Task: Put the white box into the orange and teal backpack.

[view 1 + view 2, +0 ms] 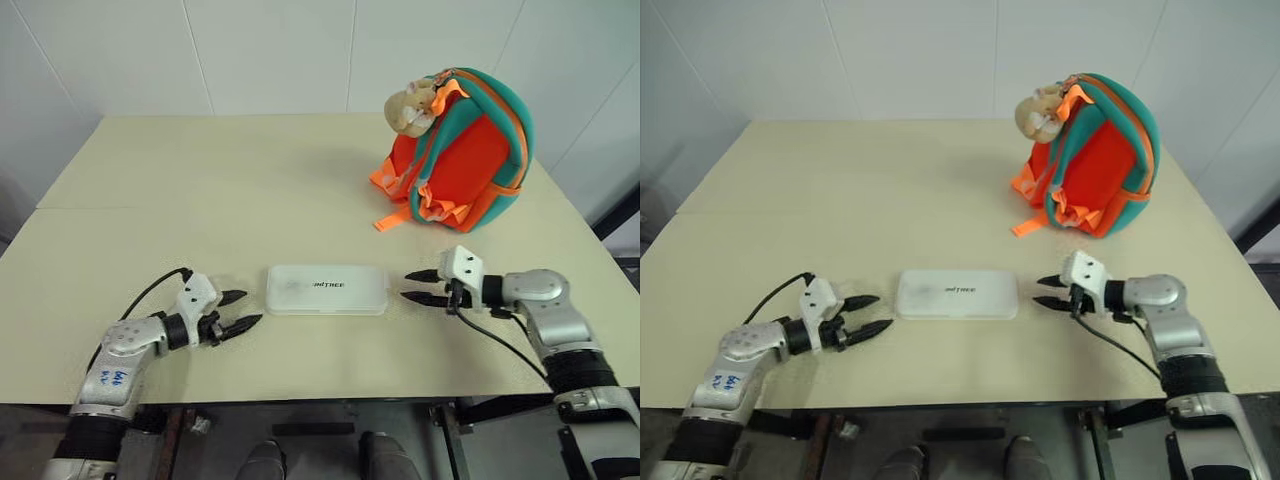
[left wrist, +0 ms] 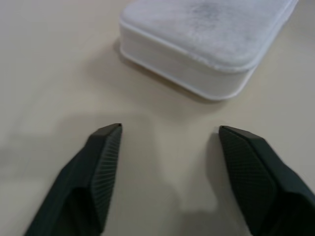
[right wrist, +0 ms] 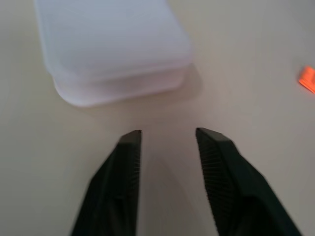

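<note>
- The white box is seen lying flat on the table, near the front edge, right between the two grippers.
- The left gripper is held just beside the box's left end. Its two black fingers are spread wide, and nothing is held in them.
- The right gripper is held just beside the box's right end. Its fingers are parted too, but not as wide, and nothing is held in them either.
- Neither gripper is touching the box; a bit of bare table can be seen between the fingertips and each end.
- The orange and teal backpack is stood up at the back right of the table, well apart from the box. A plush toy head is hung at its top.
- It cannot be told whether the backpack is unzipped.
- The step in hand looks like the pick-up of the box.
- To do it well, the box should be taken at both short ends at once, so it is not pushed sideways.
- The fingers should be kept low and level with the box's side before being closed.
- The box should be lifted flat, so it is not tipped or dropped.
</note>
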Tool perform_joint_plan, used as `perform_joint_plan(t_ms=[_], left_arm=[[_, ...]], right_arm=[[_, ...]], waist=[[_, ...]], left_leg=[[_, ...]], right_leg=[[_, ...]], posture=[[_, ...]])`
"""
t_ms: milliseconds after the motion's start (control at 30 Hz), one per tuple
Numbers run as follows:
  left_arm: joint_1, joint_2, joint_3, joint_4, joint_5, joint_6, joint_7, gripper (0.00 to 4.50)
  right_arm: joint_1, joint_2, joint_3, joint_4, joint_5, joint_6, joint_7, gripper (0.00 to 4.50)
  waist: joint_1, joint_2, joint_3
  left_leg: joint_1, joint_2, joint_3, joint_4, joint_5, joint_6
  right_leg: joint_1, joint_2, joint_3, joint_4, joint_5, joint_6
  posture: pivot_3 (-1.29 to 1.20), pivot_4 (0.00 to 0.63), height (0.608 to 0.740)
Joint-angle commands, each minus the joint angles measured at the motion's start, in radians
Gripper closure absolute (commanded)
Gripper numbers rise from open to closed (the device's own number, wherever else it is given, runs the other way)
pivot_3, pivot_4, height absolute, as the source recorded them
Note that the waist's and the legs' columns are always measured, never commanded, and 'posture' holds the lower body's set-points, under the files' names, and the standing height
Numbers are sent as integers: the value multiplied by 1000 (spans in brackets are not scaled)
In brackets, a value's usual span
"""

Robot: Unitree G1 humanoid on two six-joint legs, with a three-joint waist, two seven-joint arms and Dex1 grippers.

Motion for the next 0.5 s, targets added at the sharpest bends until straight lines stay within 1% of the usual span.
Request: perform_joint_plan(t_ms=[33, 67, 133, 167, 233, 300, 367, 500], left_arm=[[-44, 43, 57, 9, -85, 124, -44, 98], [-66, 41, 65, 41, -99, 135, -53, 0], [-98, 39, 61, 75, -134, 194, -93, 0], [-111, 41, 53, 82, -150, 228, -118, 0], [-150, 43, 41, 102, -179, 312, -140, 0], [-206, 50, 12, 142, -163, 392, -131, 0], [-260, 32, 14, 185, -164, 417, -120, 0], [-348, 5, 13, 261, -208, 564, -124, 0]], right_arm=[[-43, -25, -44, -51, 77, 57, 31, 1254], [-47, -29, -43, -73, 95, 89, 44, 917], [-38, -42, -21, -121, 122, 131, 96, 218], [-34, -45, -13, -139, 128, 153, 106, 24], [-29, -47, -4, -172, 146, 205, 123, 24], [-21, -58, 17, -187, 141, 242, 144, 24], [-15, -69, 44, -176, 112, 257, 150, 24], [-17, -75, 86, -146, 59, 216, 142, 24]], waist=[[-4, 0, 0], [-4, 0, 0], [-2, 0, 0], [-2, 0, 0], [-1, 0, 0], [0, 0, 0], [3, 0, 0], [2, 0, 0]], left_leg=[[0, 0, 0, 0, 0, 0], [0, 0, 0, 0, 0, 0], [0, 0, 0, 0, 0, 0], [0, 0, 0, 0, 0, 0], [0, 0, 0, 0, 0, 0], [0, 0, 0, 0, 0, 0], [0, 0, -1, 0, 0, 0], [-1, 0, 0, 1, 0, 0]], right_leg=[[0, 0, 0, 0, 0, 0], [0, 0, 0, 0, 0, 0], [0, 0, 0, 0, 0, 0], [0, 0, 0, 0, 0, 0], [0, 0, 0, 0, 0, 1], [0, 0, 0, 0, 0, 1], [0, 0, -1, 1, 0, 1], [0, 0, 0, 1, 0, 1]], posture=[[0, 150, 740], [0, 150, 740], [0, 150, 740], [0, 150, 740], [0, 150, 740], [0, 150, 740], [0, 150, 740], [0, 150, 740]])
